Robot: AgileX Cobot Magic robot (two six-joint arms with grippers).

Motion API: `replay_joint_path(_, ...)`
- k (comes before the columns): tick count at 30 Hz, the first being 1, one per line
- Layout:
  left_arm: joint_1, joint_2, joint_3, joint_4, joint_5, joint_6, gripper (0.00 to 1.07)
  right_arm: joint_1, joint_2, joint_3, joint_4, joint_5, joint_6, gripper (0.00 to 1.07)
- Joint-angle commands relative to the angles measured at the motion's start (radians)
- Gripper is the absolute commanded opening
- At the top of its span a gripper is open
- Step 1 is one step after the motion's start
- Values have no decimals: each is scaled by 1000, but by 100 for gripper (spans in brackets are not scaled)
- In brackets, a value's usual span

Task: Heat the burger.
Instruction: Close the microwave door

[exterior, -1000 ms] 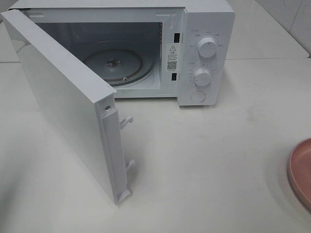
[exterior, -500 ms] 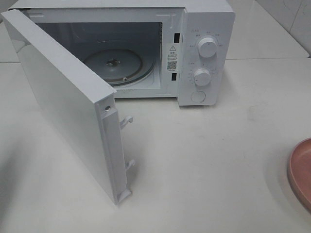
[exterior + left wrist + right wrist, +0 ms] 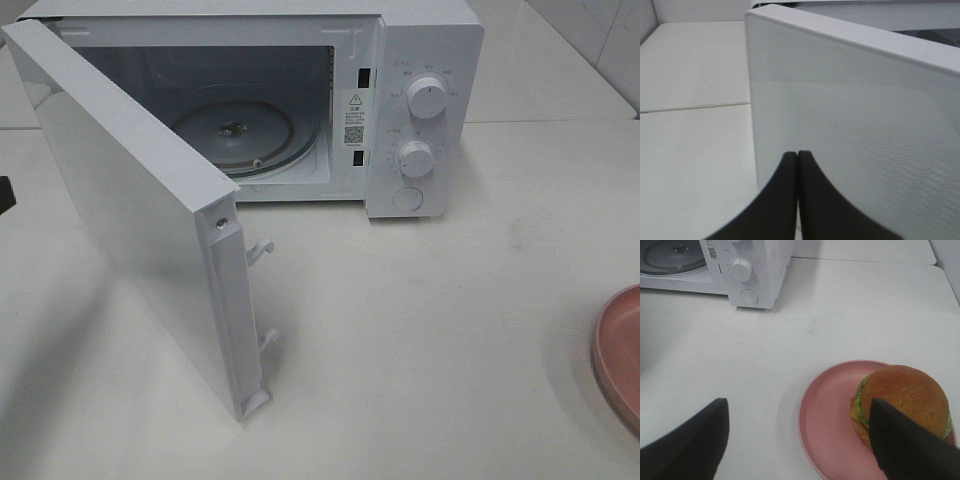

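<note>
The burger [image 3: 902, 400], with its golden-brown bun and green lettuce frill, sits on a round pink plate [image 3: 825, 425] in the right wrist view. My right gripper [image 3: 800, 440] hovers open above the plate's near side, and one finger [image 3: 905, 450] overlaps the burger's edge in the picture. In the exterior view only the plate's rim [image 3: 612, 350] shows at the far right; the burger is out of frame. My left gripper [image 3: 798, 156] is shut with nothing in it, close to the outer face of the microwave door [image 3: 855, 130].
The white microwave [image 3: 425, 100] stands at the back with its door [image 3: 140, 220] swung wide toward the front left. Its glass turntable [image 3: 235, 135] is bare. A dark bit of the left arm [image 3: 4, 193] shows at the left edge.
A dark part of the left arm has come into the exterior view at the left edge. Nothing else has moved.
</note>
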Motion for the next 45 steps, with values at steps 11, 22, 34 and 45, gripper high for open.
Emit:
replay_joint_path(11, -52, 213, -60, 261, -216, -156, 0, -5, -27, 3, -3, -4, -5, 75)
replay_joint_path(22, -200, 299, -145, 82, -207, -152, 0, -5, -27, 3, -3, -4, -5, 75)
replay_joint_path(34, -351, 381, -257, -101, -199, -62, 0, -5, -27, 3, -3, -4, -5, 75)
replay_joint_path(45, -488, 490, -401, -330, -200, 60, 0, -5, -27, 3, -3, -4, -5, 75)
